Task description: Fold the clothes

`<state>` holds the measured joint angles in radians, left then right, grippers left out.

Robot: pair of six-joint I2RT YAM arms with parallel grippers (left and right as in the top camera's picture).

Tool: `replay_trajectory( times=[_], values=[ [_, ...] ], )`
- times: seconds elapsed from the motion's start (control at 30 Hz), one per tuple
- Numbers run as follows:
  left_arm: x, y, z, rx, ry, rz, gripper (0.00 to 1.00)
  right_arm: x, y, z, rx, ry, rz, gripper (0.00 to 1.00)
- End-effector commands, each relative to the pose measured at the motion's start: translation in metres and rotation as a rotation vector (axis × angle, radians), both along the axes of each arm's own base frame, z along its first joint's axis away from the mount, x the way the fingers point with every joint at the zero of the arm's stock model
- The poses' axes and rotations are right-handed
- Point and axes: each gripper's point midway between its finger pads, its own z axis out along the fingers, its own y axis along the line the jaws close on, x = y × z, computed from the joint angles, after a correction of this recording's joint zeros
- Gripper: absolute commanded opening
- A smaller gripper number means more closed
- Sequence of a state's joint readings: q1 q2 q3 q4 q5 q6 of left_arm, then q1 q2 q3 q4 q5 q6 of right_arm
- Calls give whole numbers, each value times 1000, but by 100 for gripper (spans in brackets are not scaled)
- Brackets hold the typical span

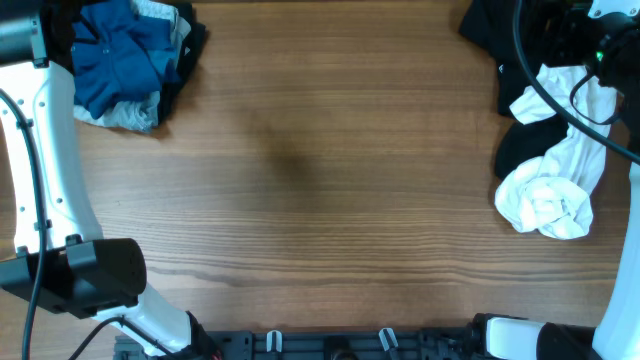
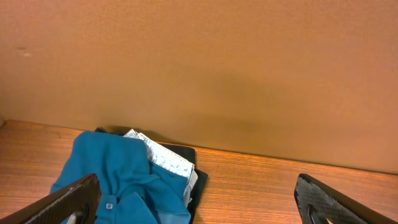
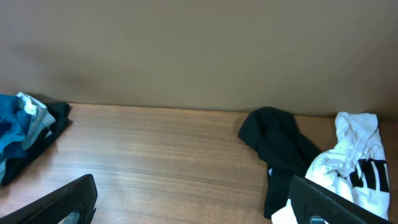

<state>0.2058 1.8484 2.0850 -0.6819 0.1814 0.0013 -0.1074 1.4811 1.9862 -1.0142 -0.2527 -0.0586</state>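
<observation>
The left arm [image 1: 50,150] extended along the left edge toward the far-left corner. The left gripper [image 2: 197,186] had its jaws spread wide. The right arm [image 1: 625,300] extended along the right edge toward the far-right corner. The right gripper [image 3: 193,186] was likewise spread wide.

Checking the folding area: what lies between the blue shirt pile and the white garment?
In the overhead view, bare wooden table spans from the blue shirt pile to black clothing lying against the white garment.
</observation>
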Motion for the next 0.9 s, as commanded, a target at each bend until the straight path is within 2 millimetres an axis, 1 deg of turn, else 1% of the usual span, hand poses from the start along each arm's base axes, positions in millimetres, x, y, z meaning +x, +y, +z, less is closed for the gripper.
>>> replay_trajectory(
  times=[0.0, 0.23, 0.33, 0.37, 0.47, 0.53, 0.63, 0.7, 0.73, 0.8, 0.87],
  values=[
    [1, 1, -3, -15, 5, -2, 100, 3, -5, -2, -38, 3, -18, 100],
    [1, 1, -3, -15, 5, -2, 100, 5, -7, -7, -38, 17, -29, 100],
    [1, 1, -3, -15, 5, -2, 100, -2, -6, -5, -47, 22, -31, 100],
    [1, 1, -3, -15, 5, -2, 100, -3, -6, -1, -55, 5, -36, 100],
    [1, 1, -3, -15, 5, -2, 100, -2, 9, 21, -64, -122, -5, 100],
    [1, 1, -3, -15, 5, -2, 100, -3, 24, 33, -62, -221, 29, 100],
    [1, 1, -3, -15, 5, -2, 100, -11, 48, 37, -53, -358, 87, 100],
    [1, 1, -3, -15, 5, -2, 100, -20, 60, 30, -45, -438, 110, 100],
    [1, 1, -3, -15, 5, -2, 100, -24, 64, 22, -39, -470, 115, 100],
    [1, 1, -3, -15, 5, -2, 100, -35, 68, -5, 4, -499, 106, 100],
    [1, 1, -3, -15, 5, -2, 100, -44, 65, -36, 68, -487, 75, 100]
  ],
)
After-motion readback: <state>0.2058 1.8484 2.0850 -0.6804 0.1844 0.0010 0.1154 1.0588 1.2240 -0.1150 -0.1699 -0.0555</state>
